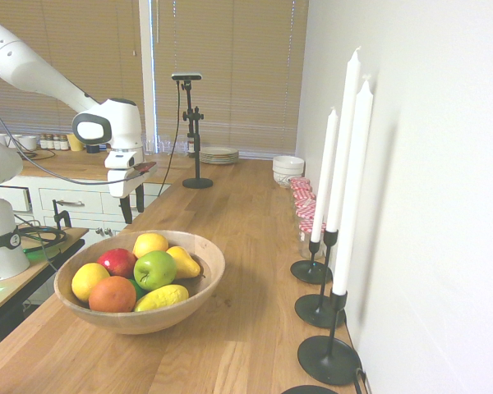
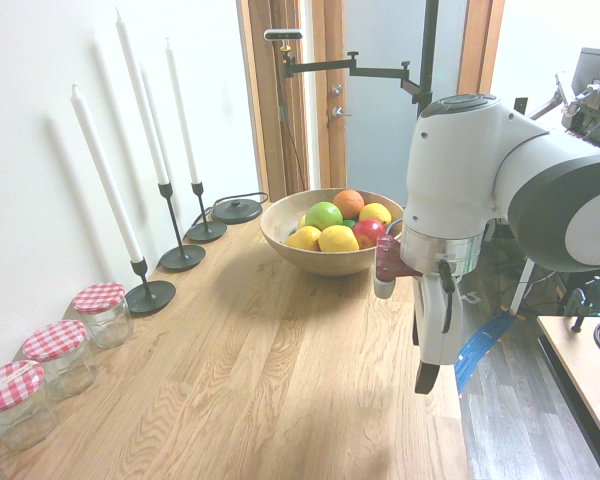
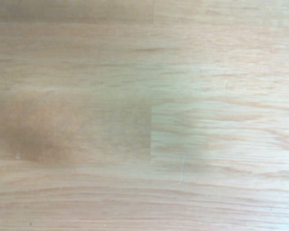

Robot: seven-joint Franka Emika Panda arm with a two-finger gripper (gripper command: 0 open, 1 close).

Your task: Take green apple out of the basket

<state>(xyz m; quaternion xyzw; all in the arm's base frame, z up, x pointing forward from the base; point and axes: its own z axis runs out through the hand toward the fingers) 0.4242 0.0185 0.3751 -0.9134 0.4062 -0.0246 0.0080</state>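
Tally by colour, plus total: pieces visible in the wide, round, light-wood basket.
Red: 1, glossy red apple
Orange: 1, round orange fruit
Green: 2, round glossy green apple and a mostly hidden green piece
Yellow: 4, upper round yellow fruit, left round yellow fruit, yellow pear, elongated yellow fruit
Total: 8

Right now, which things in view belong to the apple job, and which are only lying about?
For the job:
- green apple
- wooden bowl
- hand

Just lying about:
- orange
- red apple
- white candles
- plates
- lidded jars
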